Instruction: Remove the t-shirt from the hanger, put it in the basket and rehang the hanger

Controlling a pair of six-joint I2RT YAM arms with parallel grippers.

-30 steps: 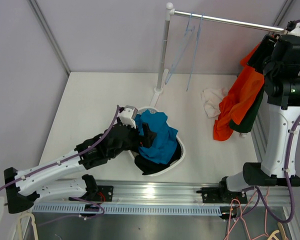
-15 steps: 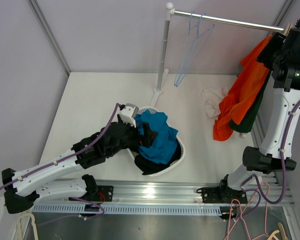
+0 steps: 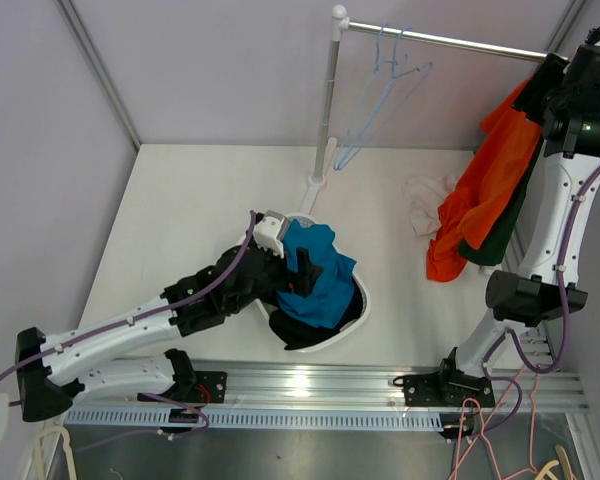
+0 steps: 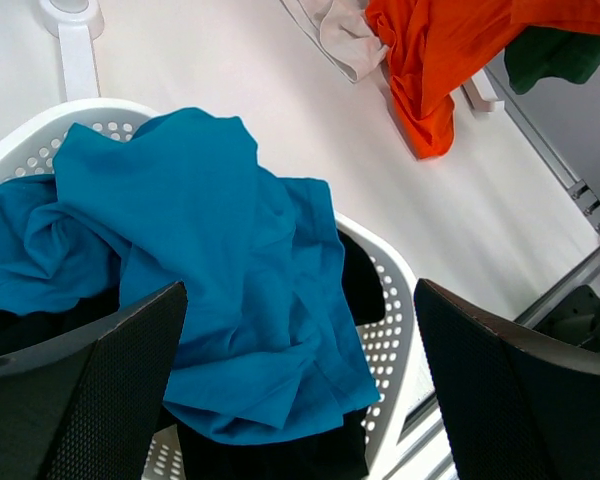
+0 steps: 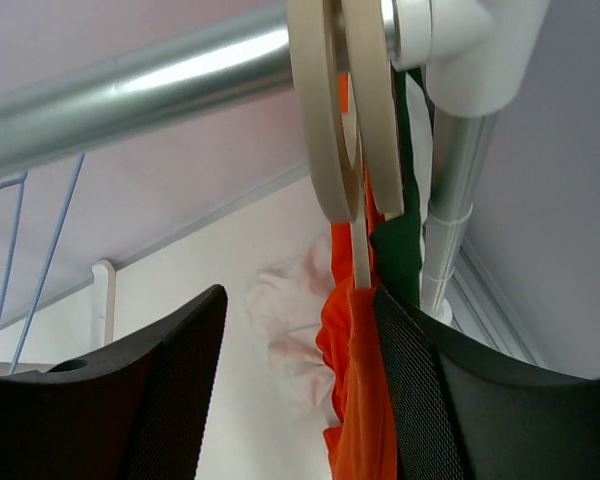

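While the t-shirt (image 3: pixel 485 190) hangs, pale walls (image 3: pixel 230 70) flank a white table (image 3: pixel 180 210).

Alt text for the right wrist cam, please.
Two flat cream hanger hooks sit over a silver metal rail beside its white end fitting, with an orange t-shirt and a dark green garment hanging below them. The right gripper looks slantingly down past the rail, its black fingers apart and gripping nothing; a crumpled white cloth shows beyond.
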